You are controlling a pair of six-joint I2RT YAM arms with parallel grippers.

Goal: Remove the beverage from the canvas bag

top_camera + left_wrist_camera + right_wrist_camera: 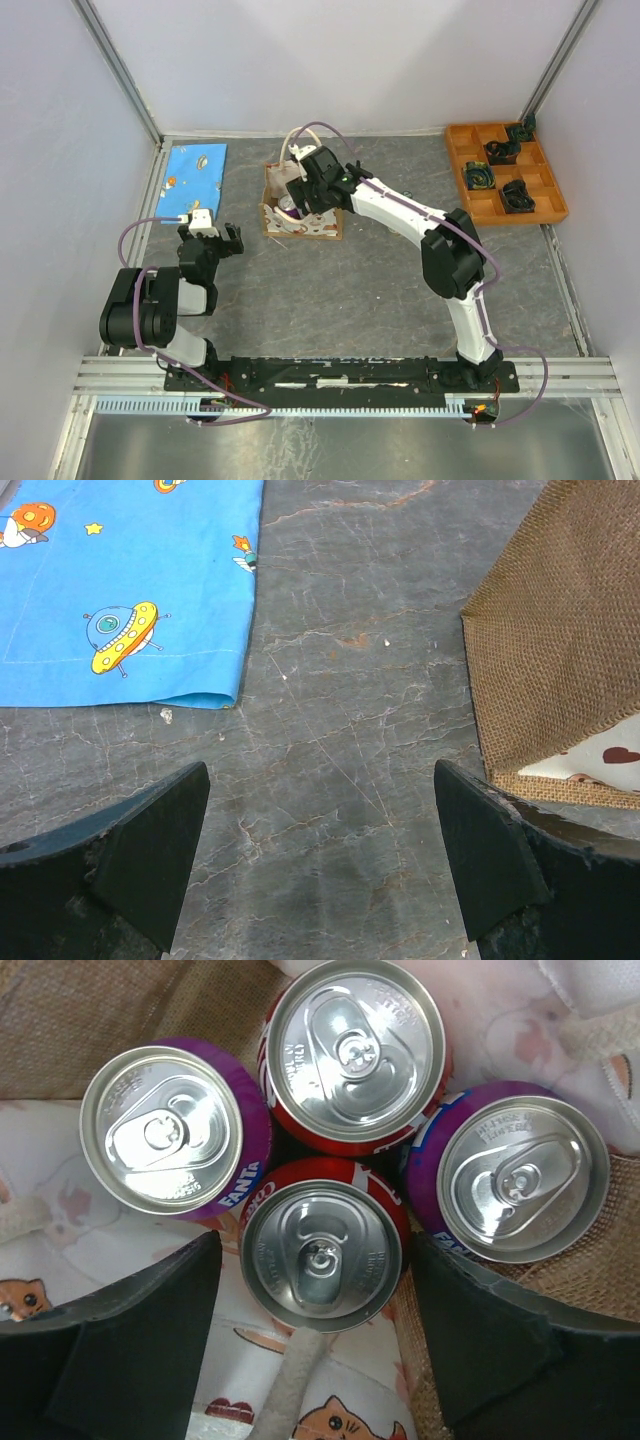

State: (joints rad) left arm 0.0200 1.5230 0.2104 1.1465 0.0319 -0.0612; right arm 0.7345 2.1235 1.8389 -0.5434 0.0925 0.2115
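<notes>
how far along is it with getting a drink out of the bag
Early. Done: the right gripper is over the canvas bag, open, its fingers either side of a red can. In hand: no grip yet. To do: close, lift the can out; all four cans sit in the bag. The left gripper idles open beside the blue cloth.

You get bright, even, diffuse light from overhead in all three views. Shadows on the table (350, 290) are faint and soft-edged. The can tops (358, 1052) throw broad white glare. Both wrist views are sharp on surfaces, while the near dark fingers (140, 850) look slightly soft.
</notes>
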